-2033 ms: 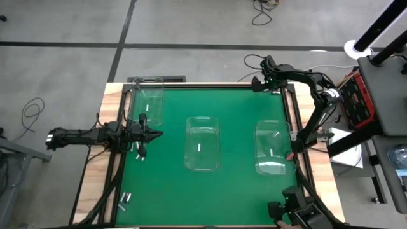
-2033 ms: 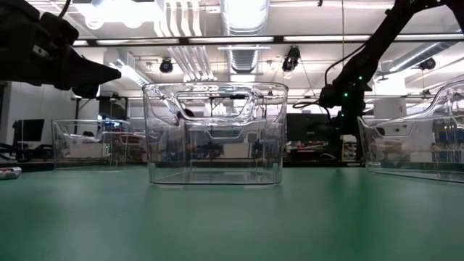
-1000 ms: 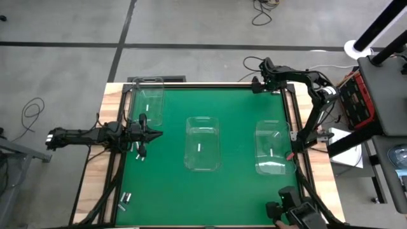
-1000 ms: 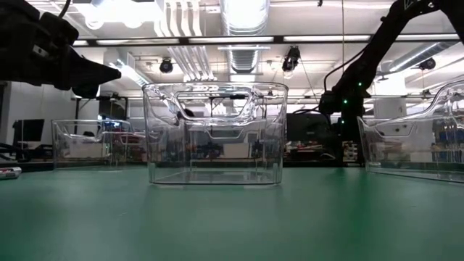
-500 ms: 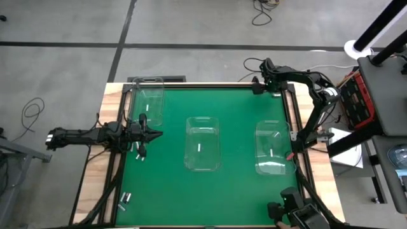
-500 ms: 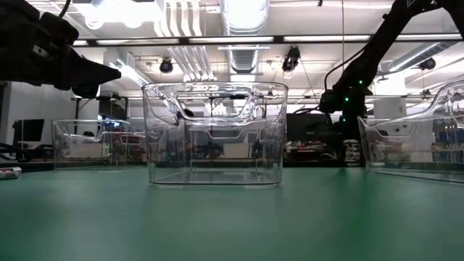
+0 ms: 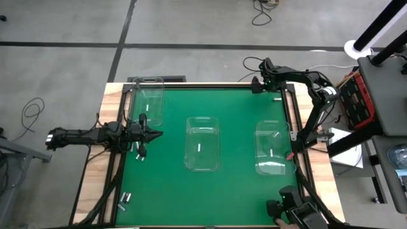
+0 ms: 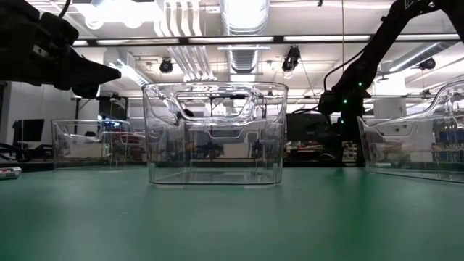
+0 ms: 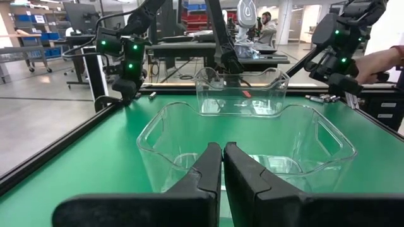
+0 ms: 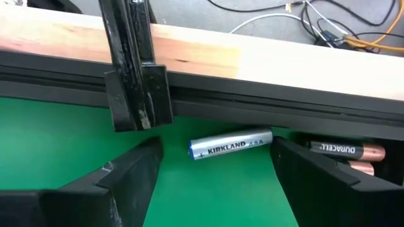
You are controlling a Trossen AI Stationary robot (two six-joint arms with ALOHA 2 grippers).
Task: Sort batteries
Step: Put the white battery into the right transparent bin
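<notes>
We observed a grey concrete floor [image 7: 191, 25] around the work table, marked with dark seam lines and carrying loose cables [image 7: 264, 13] near the far side and a coiled cable [image 7: 30, 111] to the left. Overhead, the ceiling [image 8: 239, 22] carried exposed silver ductwork and long fluorescent light strips [image 8: 341, 38]. Beyond the table, we noted dark workbenches [image 9: 183, 53], blue storage bins on shelving [image 9: 31, 19], and a person [image 9: 268, 25] seated in the distance.
</notes>
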